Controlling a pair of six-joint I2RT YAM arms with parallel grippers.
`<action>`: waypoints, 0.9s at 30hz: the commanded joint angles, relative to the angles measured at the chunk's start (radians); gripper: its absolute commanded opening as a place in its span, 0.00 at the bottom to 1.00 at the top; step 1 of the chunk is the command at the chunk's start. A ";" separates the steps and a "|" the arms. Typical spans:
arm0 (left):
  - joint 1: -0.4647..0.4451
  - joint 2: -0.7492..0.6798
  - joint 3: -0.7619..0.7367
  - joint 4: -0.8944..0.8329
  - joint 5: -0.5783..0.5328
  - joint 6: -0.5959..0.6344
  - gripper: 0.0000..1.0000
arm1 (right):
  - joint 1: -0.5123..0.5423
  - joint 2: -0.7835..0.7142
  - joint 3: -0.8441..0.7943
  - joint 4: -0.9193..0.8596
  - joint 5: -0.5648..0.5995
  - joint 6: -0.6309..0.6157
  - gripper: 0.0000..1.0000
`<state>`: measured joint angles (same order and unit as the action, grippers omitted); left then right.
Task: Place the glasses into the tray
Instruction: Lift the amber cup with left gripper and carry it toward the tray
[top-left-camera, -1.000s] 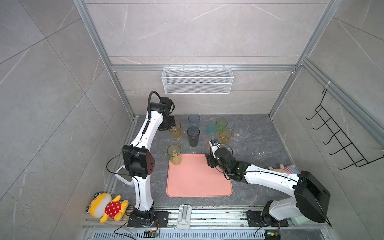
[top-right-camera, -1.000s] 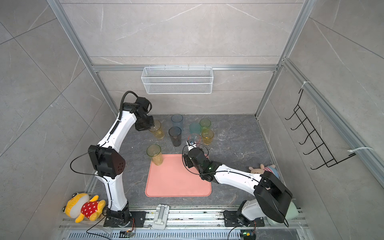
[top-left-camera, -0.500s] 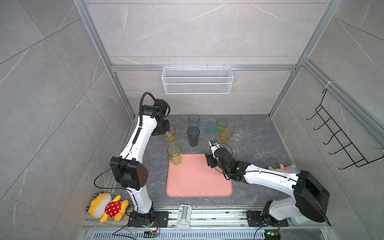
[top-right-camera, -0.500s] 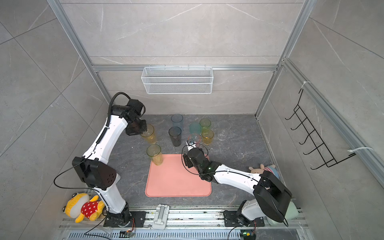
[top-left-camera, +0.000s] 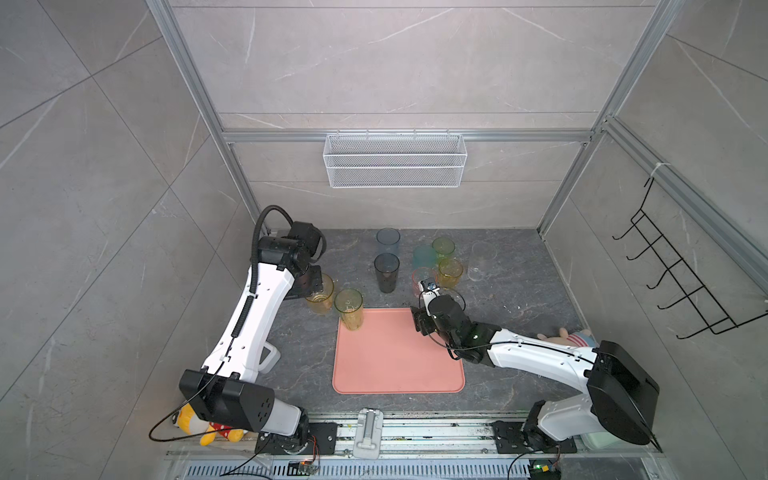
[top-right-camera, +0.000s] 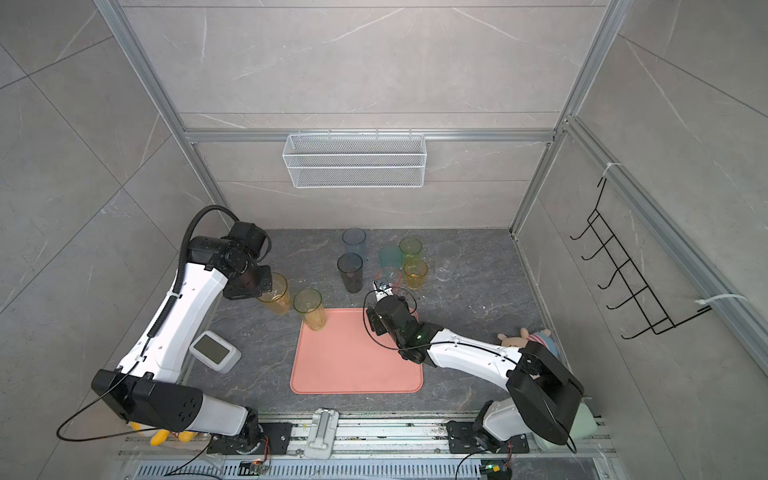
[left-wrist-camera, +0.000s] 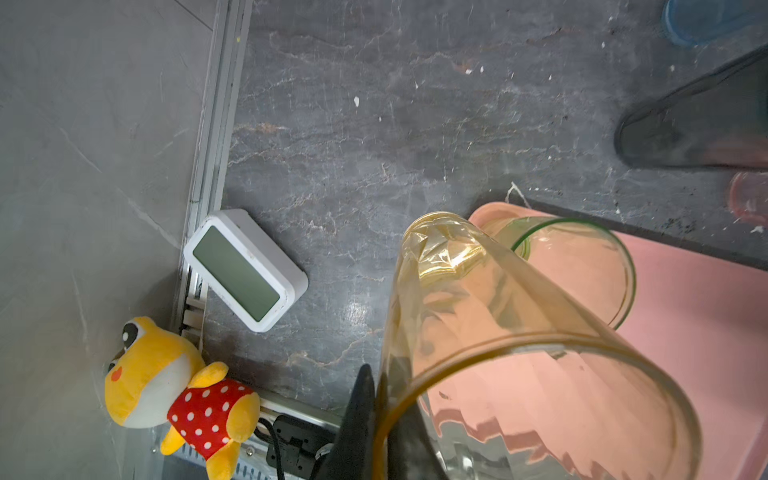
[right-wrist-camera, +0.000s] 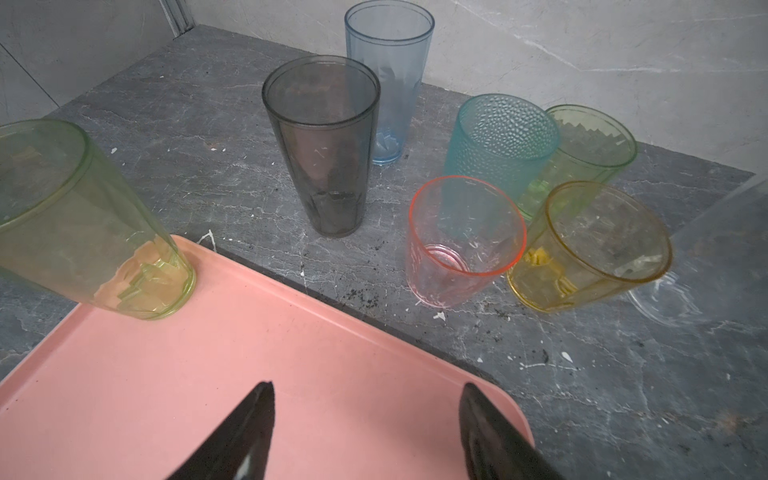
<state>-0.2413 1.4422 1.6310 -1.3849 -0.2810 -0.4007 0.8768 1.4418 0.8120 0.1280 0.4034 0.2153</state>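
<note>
The left tool (left-wrist-camera: 380, 386) pinches the amber glass (left-wrist-camera: 498, 332), its rim partly cut off. The right tool (right-wrist-camera: 365, 390) hangs open, empty, at 1 o'clock over the tray (right-wrist-camera: 166, 374).

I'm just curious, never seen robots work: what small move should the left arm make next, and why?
Probably carry the amber glass sideways over the tray and set it beside the yellow-green glass. The left pincer is shut on its rim, and the glass is off the tray, whose floor is mostly bare.

No text, label, brand or number can be read anywhere.
</note>
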 joint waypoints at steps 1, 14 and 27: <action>0.005 -0.060 -0.053 -0.033 -0.005 -0.019 0.00 | 0.006 0.017 0.025 -0.005 0.022 -0.010 0.71; 0.004 -0.191 -0.250 -0.066 0.057 -0.004 0.00 | 0.006 0.015 0.025 -0.008 0.035 -0.013 0.71; -0.066 -0.226 -0.423 0.095 0.163 -0.030 0.00 | 0.006 0.002 0.022 -0.012 0.040 -0.015 0.71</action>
<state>-0.2810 1.2263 1.2114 -1.3415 -0.1471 -0.4091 0.8768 1.4487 0.8139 0.1280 0.4240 0.2123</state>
